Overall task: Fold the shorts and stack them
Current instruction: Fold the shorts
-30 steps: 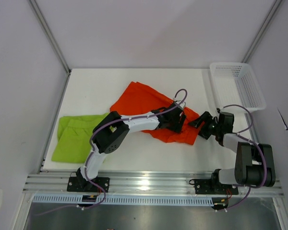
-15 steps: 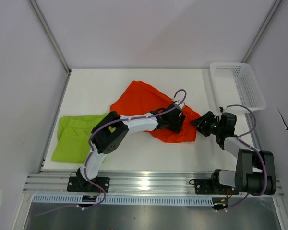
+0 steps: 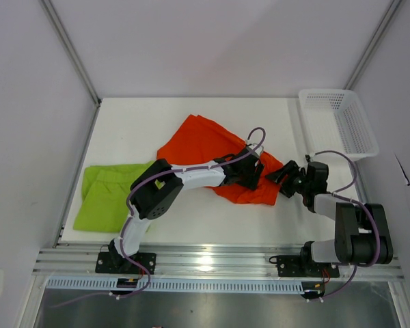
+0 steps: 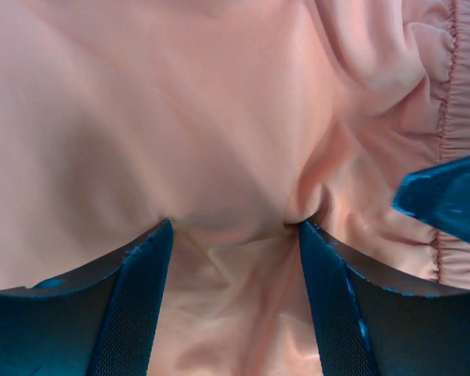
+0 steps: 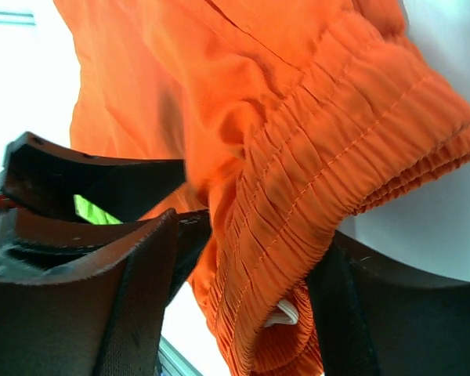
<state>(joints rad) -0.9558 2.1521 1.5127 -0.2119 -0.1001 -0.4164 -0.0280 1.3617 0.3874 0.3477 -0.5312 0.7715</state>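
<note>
The orange-red shorts [image 3: 208,150] lie crumpled in the middle of the table. The lime green shorts [image 3: 109,195] lie flat at the left. My left gripper [image 3: 249,172] is open and pressed down onto the orange cloth [image 4: 219,117], with a fold of it bunched between the fingers [image 4: 141,298]. My right gripper [image 3: 279,179] is open at the shorts' right edge. Their gathered elastic waistband [image 5: 329,149] lies between its fingers [image 5: 137,305], and a white tag shows inside the band. A sliver of green [image 5: 90,210] shows past the left gripper.
A white mesh basket [image 3: 359,126] stands at the table's back right corner. The two grippers are close together over the shorts; the right one's finger [image 4: 446,196] shows in the left wrist view. The table's front rail [image 3: 212,263] runs near the arm bases.
My right gripper has stayed at the orange shorts' edge, and the waistband lies between its fingers. The left arm has not moved.
</note>
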